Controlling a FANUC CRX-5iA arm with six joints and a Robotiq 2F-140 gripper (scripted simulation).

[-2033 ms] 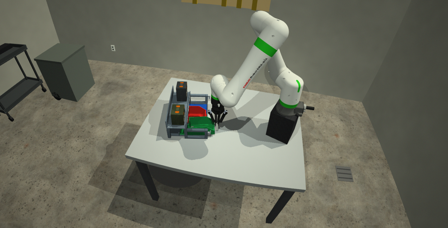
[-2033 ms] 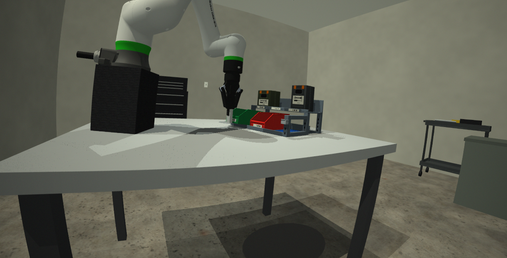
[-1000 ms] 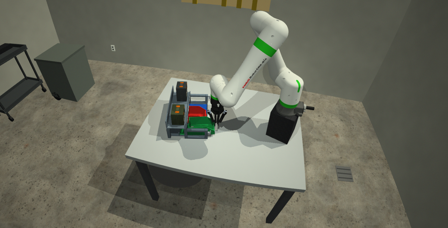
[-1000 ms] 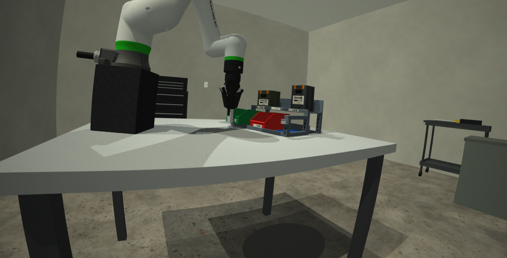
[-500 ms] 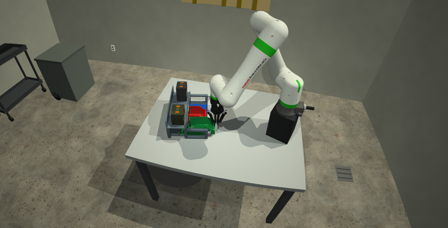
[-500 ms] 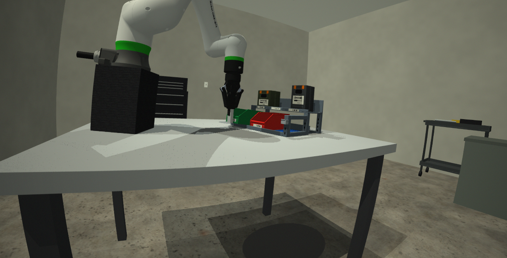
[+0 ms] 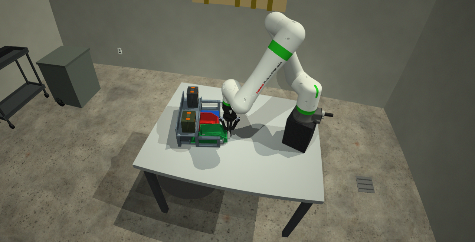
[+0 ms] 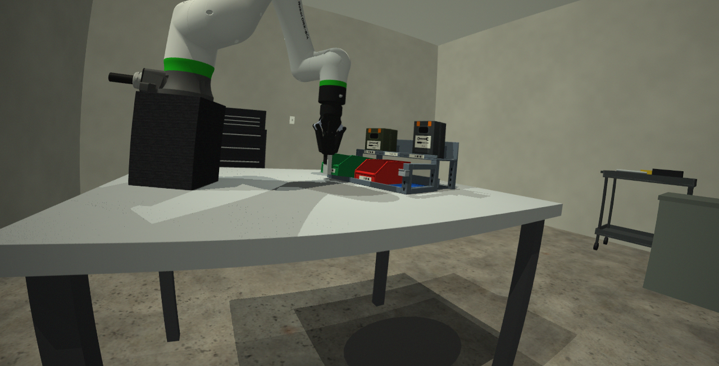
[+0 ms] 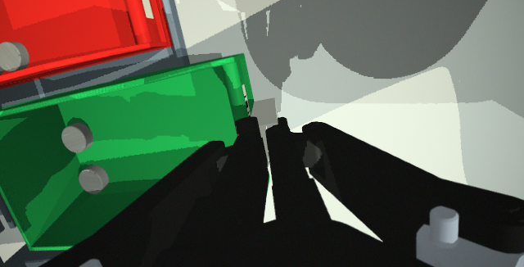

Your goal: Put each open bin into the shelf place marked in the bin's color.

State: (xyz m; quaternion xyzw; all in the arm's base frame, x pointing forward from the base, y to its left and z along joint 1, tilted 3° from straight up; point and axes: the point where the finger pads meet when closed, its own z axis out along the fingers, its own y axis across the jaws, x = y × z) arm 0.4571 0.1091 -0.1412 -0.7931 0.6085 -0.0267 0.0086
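The green bin (image 7: 212, 130) (image 8: 344, 163) (image 9: 143, 115) sits in the end place of the grey shelf (image 7: 179, 137) (image 8: 427, 163), its front sticking out toward the table. Two grey cylinders (image 9: 77, 137) lie in it. The red bin (image 7: 208, 118) (image 8: 374, 168) (image 9: 74, 9) sits in the place beside it and holds a grey cylinder (image 9: 12, 56). My gripper (image 7: 229, 133) (image 8: 324, 160) (image 9: 268, 116) is shut with nothing between the fingers. It points down, its tips right at the outside of the green bin's front wall.
A blue mark (image 7: 210, 111) (image 8: 407, 186) shows in the shelf's third place, beyond the red bin. Two dark boxes (image 7: 192, 95) (image 8: 380, 138) stand on the shelf's upper board. The robot's black base (image 7: 298, 134) (image 8: 173, 142) stands across the table from the shelf.
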